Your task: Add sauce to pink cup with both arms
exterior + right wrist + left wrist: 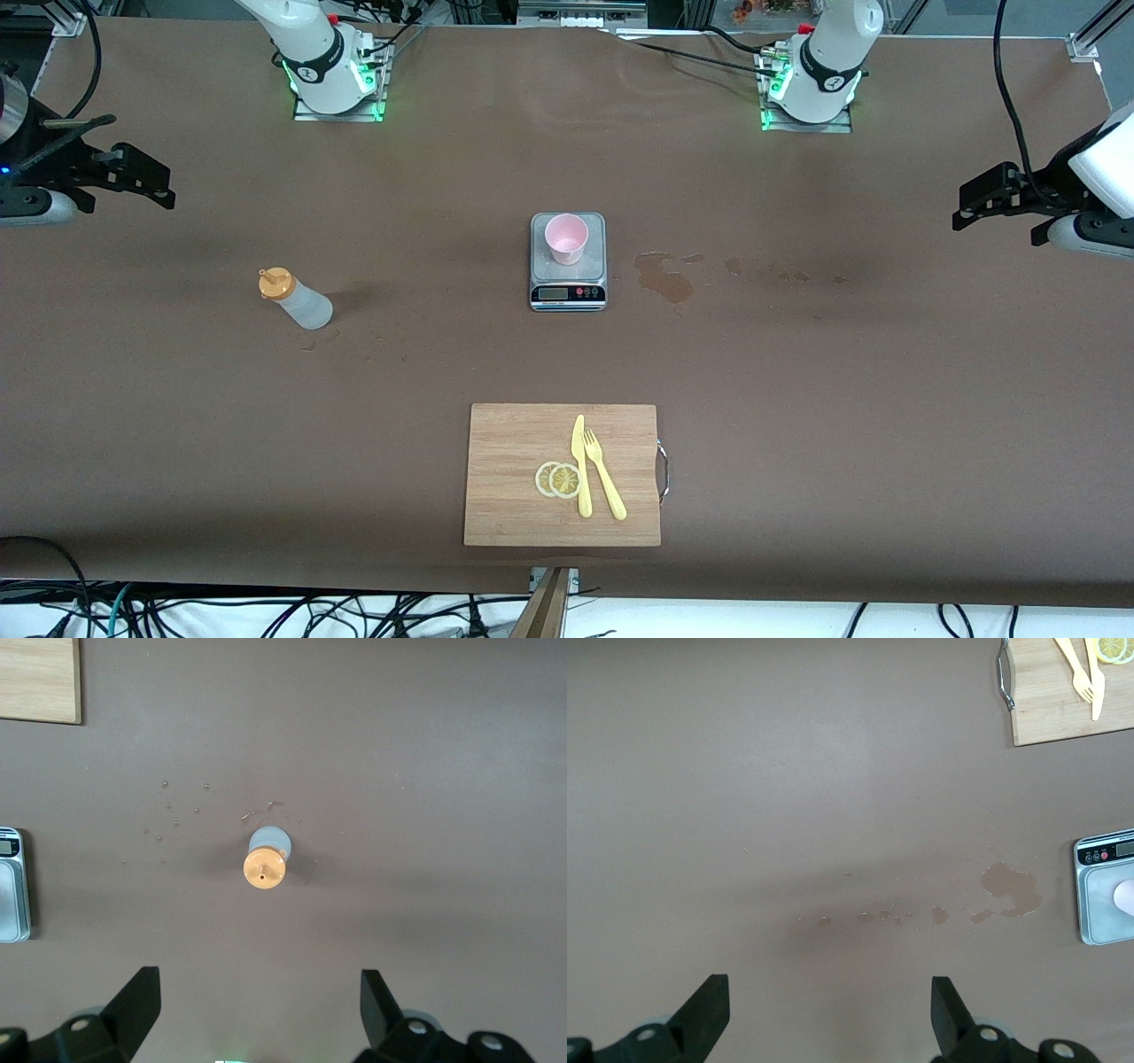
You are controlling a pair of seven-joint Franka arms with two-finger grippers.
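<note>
- Below the spread-fingered right gripper (257, 1010), the sauce (265, 861) stands alone on bare table (177, 425).
- Left gripper (828, 1010), also open and empty, hangs over stains (1010, 890); the pink cup (565, 237) sits on the scale (568, 288).
- Only the front view shows the whole cutting board (514, 443).

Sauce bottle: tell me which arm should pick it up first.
Right. The sauce bottle stands toward the right arm's end of the table, and the open right gripper already looks down on it. The open left gripper waits at its own end.
</note>
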